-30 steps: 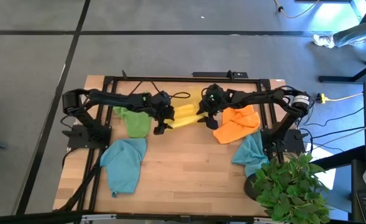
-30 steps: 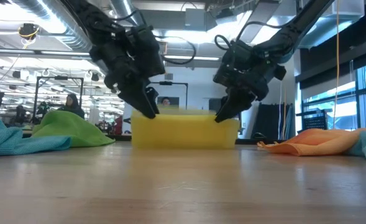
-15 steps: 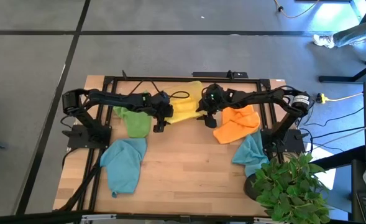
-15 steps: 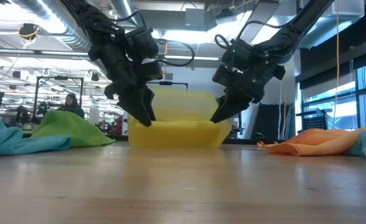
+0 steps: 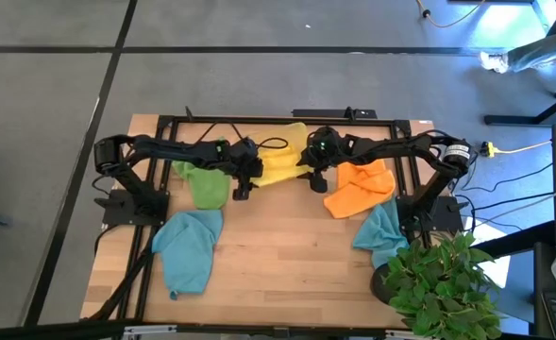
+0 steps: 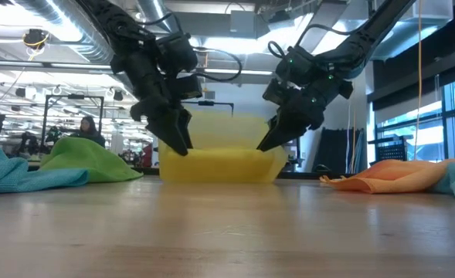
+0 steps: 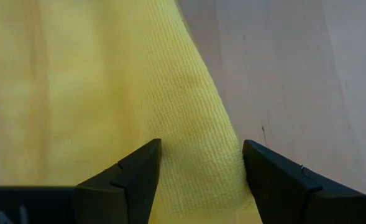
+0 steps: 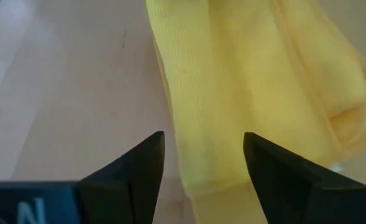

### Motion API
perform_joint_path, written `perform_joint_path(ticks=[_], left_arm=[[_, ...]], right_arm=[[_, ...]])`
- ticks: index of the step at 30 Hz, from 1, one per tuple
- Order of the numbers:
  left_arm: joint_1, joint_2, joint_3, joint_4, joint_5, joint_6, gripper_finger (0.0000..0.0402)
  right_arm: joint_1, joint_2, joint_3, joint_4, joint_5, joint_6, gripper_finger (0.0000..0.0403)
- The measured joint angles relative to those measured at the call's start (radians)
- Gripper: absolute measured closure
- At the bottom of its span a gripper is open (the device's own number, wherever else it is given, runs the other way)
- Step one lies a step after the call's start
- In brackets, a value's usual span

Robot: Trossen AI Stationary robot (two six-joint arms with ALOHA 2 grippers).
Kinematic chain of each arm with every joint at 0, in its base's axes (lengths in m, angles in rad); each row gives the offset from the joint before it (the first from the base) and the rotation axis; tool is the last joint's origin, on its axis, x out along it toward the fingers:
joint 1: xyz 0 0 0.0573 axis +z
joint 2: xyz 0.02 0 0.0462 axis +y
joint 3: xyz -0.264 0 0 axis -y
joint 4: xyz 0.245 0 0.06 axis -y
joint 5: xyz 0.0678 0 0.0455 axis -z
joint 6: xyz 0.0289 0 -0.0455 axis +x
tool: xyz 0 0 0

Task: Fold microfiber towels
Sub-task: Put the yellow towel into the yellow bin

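While both arms reach toward the middle of the far half of the wooden surface (image 5: 278,255), we see the yellow towel (image 5: 279,168) hanging between them; the left claw (image 5: 241,192) sits at the towel's left edge and the right claw (image 5: 316,182) at its right edge; from the low view each claw points down and inward at the cloth, the left claw (image 6: 179,143) on one side and the right claw (image 6: 269,141) on the other, and the yellow towel (image 6: 221,158) sags in a shallow dip between them. Through the left wrist camera we see the fingers (image 7: 123,180) spread apart with a strip of the yellow towel (image 7: 170,118) running between them; we cannot tell that they pinch it; the right wrist camera shows the same, fingers (image 8: 130,174) spread with the towel's edge (image 8: 232,106) lying in the gap. We find the green towel (image 5: 202,182) just left of the left claw, heaped on the surface; the orange towel (image 5: 361,188) lies just right of the right claw; one teal-blue towel (image 5: 187,247) is spread at the near left, and another teal-blue towel (image 5: 383,231) lies at the near right beside a leafy plant (image 5: 443,283).
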Motion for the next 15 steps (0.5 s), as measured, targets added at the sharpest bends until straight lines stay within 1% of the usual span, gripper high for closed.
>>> perform_joint_path(ticks=[6, 15], left_arm=[[0.000, -0.001, 0.072, -0.062, 0.001, 0.004, 0.0185], [0.025, -0.001, 0.100, -0.073, -0.003, 0.014, 0.0185]], right_arm=[[0.000, 0.000, 0.000, 0.001, 0.006, -0.012, 0.0183], [0.000, 0.000, 0.000, 0.001, 0.006, -0.031, 0.0183]])
